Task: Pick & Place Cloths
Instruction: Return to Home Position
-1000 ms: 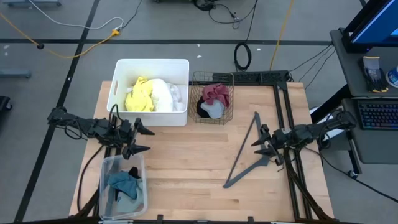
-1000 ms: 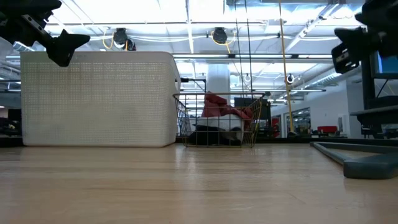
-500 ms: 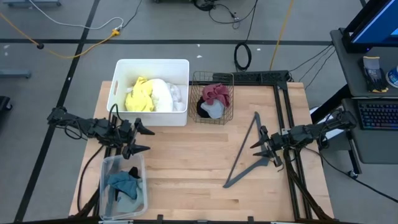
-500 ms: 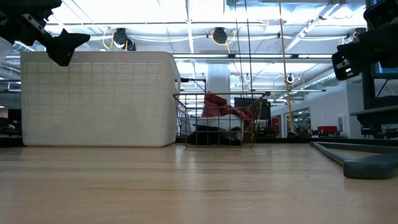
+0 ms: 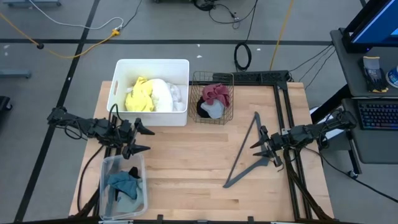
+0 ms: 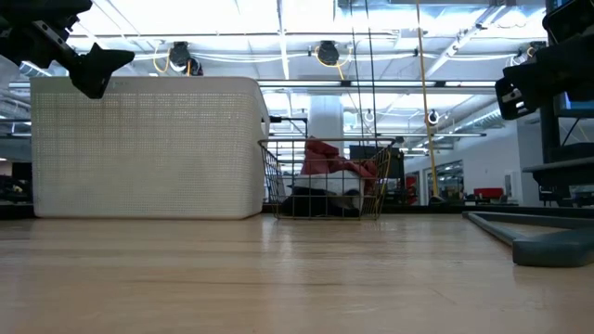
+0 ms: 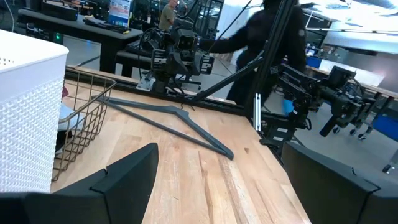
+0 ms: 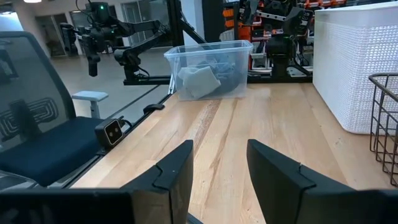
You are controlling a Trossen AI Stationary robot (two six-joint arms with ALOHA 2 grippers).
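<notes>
Cloths (image 5: 144,96) look light, limp; pinch a raised fold; left gripper (image 5: 148,140) and right gripper (image 5: 254,138) both spread, empty.

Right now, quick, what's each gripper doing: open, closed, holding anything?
Left gripper: jaws open, holding nothing.
Right gripper: jaws open, holding nothing.

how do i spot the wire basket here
Start at the light wooden table and find the large white plastic bin at its far edge. Right of it in the high view stands the small wire basket: the only open-mesh container, with a maroon cloth inside.
</notes>
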